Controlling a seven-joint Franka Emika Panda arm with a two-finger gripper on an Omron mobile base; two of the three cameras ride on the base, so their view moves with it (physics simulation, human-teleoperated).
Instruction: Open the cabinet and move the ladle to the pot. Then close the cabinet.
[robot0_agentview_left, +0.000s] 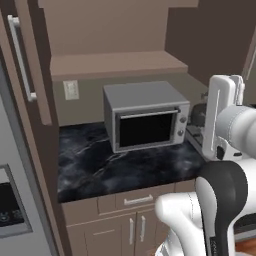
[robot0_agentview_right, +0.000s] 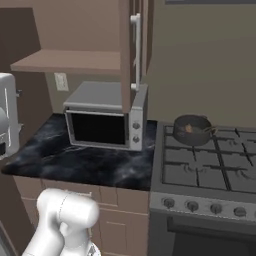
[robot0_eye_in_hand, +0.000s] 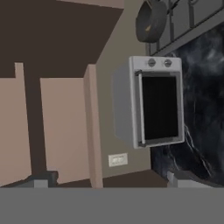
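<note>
Claw (robot0_eye_in_hand: 107, 178) apart from cabinet (robot0_eye_in_hand: 65, 127)

White arm raised, hand (robot0_eye_in_hand: 109, 180) rolled sideways, fingers wide apart, empty.

Cabinet (robot0_agentview_left: 30, 60) doors run off the top edge in both base views; inside above the shelf is in view up to that edge. Pot (robot0_agentview_right: 192, 129) holds something brownish, too small to call it the ladle. In the left base view the pot (robot0_agentview_left: 198, 114) is half hidden behind the arm. Hand view cuts the pot (robot0_eye_in_hand: 151, 19) at the top edge. Claw (robot0_eye_in_hand: 111, 180): just the two tips (robot0_eye_in_hand: 43, 179) at the bottom.
</note>
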